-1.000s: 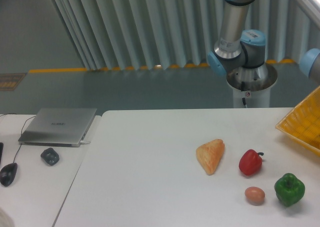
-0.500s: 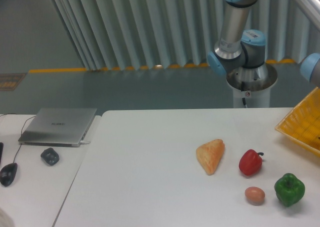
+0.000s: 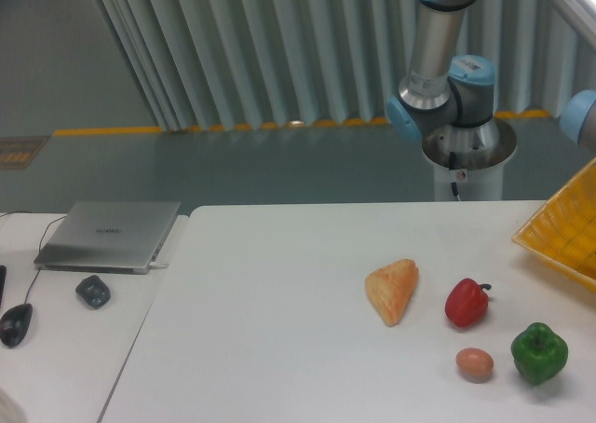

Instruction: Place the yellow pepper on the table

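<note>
camera view: we see no claw in frame, only arm joints (image 3: 438, 102) behind the tabletop's (image 3: 279, 330) far edge, so we cannot tell its state. the yellow pepper does not show anywhere either. on the white tabletop lie a croissant (image 3: 392, 290), then a red pepper (image 3: 467, 302) just right of it, an egg (image 3: 475, 363) below, and a green pepper (image 3: 539, 352) beside the egg. a yellow mesh basket (image 3: 564, 238) tilts at the right edge.
</note>
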`<action>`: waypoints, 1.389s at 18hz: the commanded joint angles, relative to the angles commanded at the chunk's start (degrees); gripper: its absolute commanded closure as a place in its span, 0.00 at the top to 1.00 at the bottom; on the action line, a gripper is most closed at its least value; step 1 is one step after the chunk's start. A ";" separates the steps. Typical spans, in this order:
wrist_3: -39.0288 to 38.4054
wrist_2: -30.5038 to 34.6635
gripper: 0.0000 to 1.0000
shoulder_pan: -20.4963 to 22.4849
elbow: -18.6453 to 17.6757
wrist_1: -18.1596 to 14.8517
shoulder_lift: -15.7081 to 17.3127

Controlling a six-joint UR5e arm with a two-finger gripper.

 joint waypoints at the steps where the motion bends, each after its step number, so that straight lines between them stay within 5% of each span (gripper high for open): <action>1: -0.09 -0.35 0.60 0.00 1.23 -1.93 0.09; 7: -9.74 -7.10 0.60 -0.61 4.75 -9.06 1.15; 14: -27.30 -13.62 0.60 -3.68 4.84 -8.81 2.99; 21: -58.33 -13.01 0.62 -8.70 4.49 -6.35 2.65; 25: -59.33 -13.10 0.63 -9.84 3.79 -6.34 0.89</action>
